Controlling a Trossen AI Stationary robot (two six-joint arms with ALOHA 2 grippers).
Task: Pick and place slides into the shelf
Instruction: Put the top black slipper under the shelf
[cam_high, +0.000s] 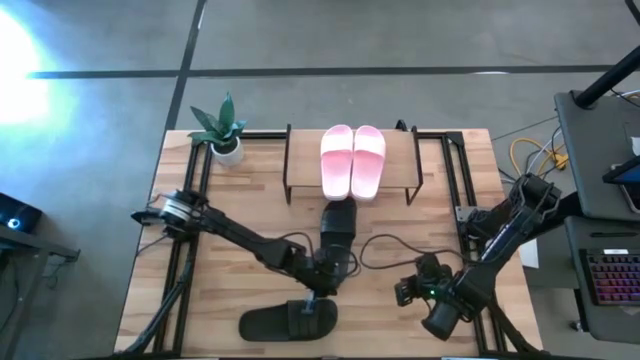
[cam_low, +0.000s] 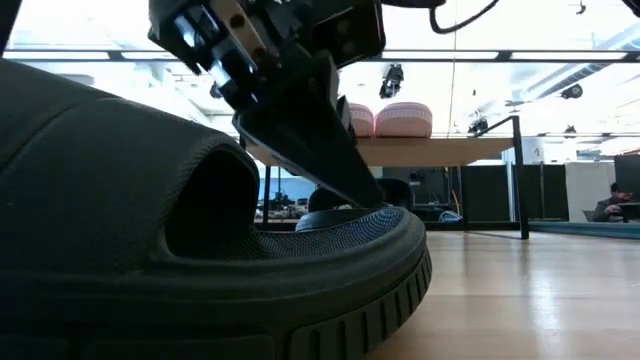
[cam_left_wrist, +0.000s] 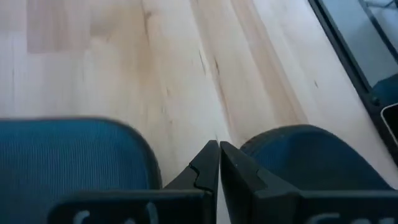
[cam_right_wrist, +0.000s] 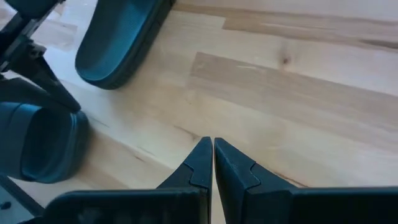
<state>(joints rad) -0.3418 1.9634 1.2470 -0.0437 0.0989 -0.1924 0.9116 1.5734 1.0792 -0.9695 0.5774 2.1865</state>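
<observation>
Two pale pink slides (cam_high: 352, 160) lie side by side, soles down, on the shelf (cam_high: 305, 160) top board. One dark slide (cam_high: 338, 228) lies on the table just in front of the shelf. The other dark slide (cam_high: 285, 321) lies crosswise by the near edge and fills the low view (cam_low: 200, 280). My left gripper (cam_high: 318, 295) is shut and slants down at this near slide's open end (cam_low: 372, 198). My right gripper (cam_high: 400, 293) is shut and hovers over bare table to the right (cam_right_wrist: 212, 146). My left gripper's shut fingers (cam_low: 340, 150) come slanting down from above to the rim of the near dark slide's footbed (cam_low: 385, 215), just past the strap opening. Whether the tips touch the slide I cannot tell. The slide lies flat on the table.
A potted plant (cam_high: 225, 135) stands at the far left corner. Black cables (cam_high: 385, 245) loop across the table between the arms. Black frame rails (cam_high: 455, 180) run along both sides. Bare wood shows at the near left (cam_high: 200, 300) and right of the shelf.
</observation>
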